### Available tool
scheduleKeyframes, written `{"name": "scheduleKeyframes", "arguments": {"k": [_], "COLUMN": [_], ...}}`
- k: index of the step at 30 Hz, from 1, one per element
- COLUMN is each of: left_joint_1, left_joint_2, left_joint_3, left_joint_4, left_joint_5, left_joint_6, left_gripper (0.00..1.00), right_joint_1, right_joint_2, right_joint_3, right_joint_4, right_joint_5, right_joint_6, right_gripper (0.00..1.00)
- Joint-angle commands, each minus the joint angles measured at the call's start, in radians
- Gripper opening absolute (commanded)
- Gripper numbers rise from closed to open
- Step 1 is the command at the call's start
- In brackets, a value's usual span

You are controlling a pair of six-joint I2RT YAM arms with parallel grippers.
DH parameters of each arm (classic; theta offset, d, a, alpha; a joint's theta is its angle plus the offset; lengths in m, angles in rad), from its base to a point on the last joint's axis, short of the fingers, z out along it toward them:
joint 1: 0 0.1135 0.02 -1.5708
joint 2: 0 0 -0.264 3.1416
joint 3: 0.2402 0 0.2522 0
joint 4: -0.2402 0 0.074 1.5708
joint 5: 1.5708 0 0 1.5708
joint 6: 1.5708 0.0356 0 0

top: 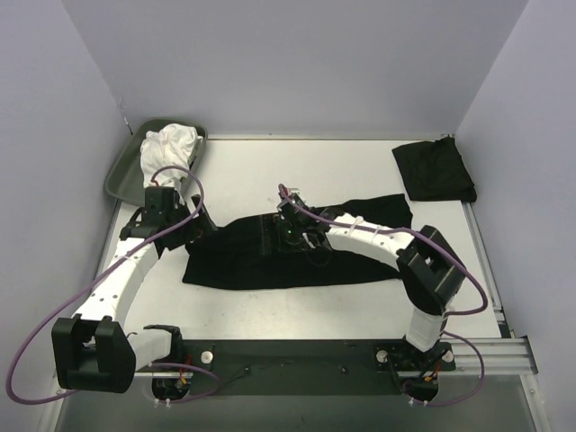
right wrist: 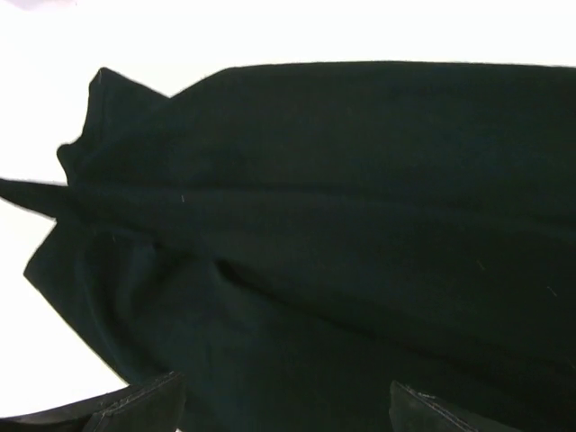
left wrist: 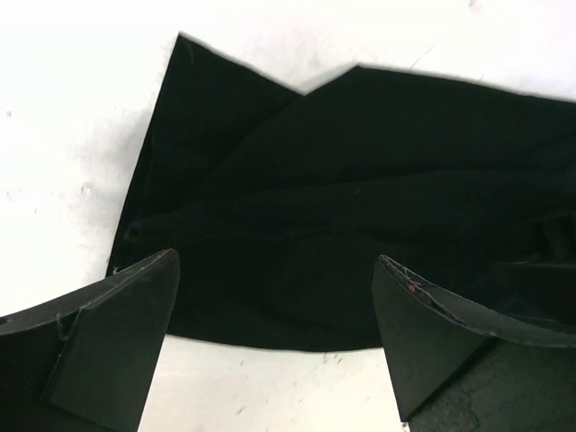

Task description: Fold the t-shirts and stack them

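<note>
Hovers w/ both claws spread: L gripper [left wrist: 274,270] over 9 o'clock end of unfolded t-shirt [top: 270,265] at table [top: 270,171] ctr, R gripper [right wrist: 283,391] over its 12 o'clock edge, w/ folded t-shirt [top: 434,171] at 2 o'clock corner, tray [top: 117,175] at 10.

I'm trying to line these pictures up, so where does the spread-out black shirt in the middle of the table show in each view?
Top external: spread-out shirt lies mid-table, centre of frame.
Left wrist: fills centre and right.
Right wrist: fills most of the frame.
Shared landmark: white table bordering it.
</note>
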Motion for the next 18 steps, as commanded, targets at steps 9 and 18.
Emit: {"name": "scheduleKeyframes", "arguments": {"k": [9, 18], "left_joint_1": [0.018, 0.07], "left_joint_2": [-0.005, 0.115], "left_joint_3": [0.063, -0.036], "left_joint_4": [-0.19, -0.052], "left_joint_5": [-0.015, 0.085], "left_joint_6": [-0.002, -0.124], "left_gripper": [0.97, 0.98], "right_joint_1": [0.004, 0.002], "right_joint_2": [-0.215, -0.329], "right_joint_3": [-0.147, -0.254], "right_joint_4": [0.005, 0.029], "right_joint_5": [0.122, 0.15], "right_joint_6": [-0.033, -0.039], "right_gripper": [0.98, 0.98]}}
